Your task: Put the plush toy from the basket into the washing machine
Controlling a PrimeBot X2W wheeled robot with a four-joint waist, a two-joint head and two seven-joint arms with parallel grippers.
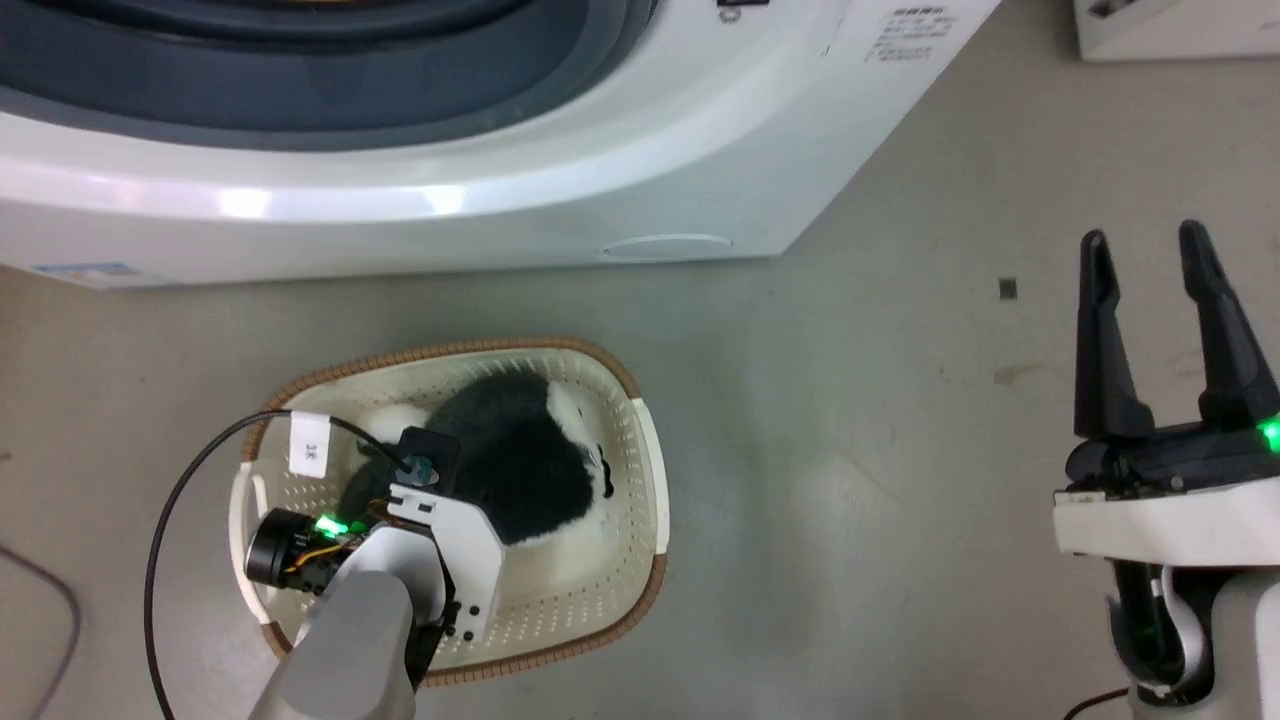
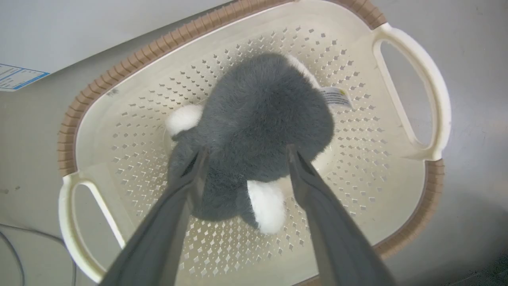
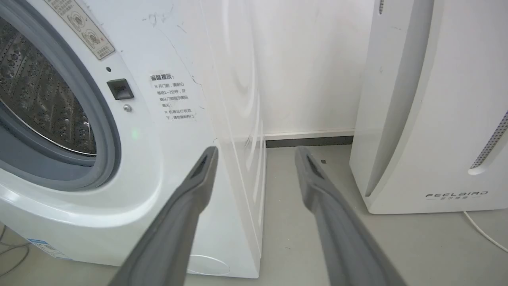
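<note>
Plush toy point(image 2: 262, 107), fluffy grey-white, centred in cream perforated brown-rimmed basket point(image 2: 377, 167). Step: grasping. Left tool point(image 2: 246, 151) released, poised over it; right tool point(image 1: 1143, 238) released, idle. Next: clench, lift.

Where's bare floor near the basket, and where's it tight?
Free: floor between basket and right gripper; narrower strip between basket and washing machine; gap between washing machine and FEELBIRD appliance. Crowded: inside the basket, plush toy fills the middle, open left gripper straddling it.
</note>
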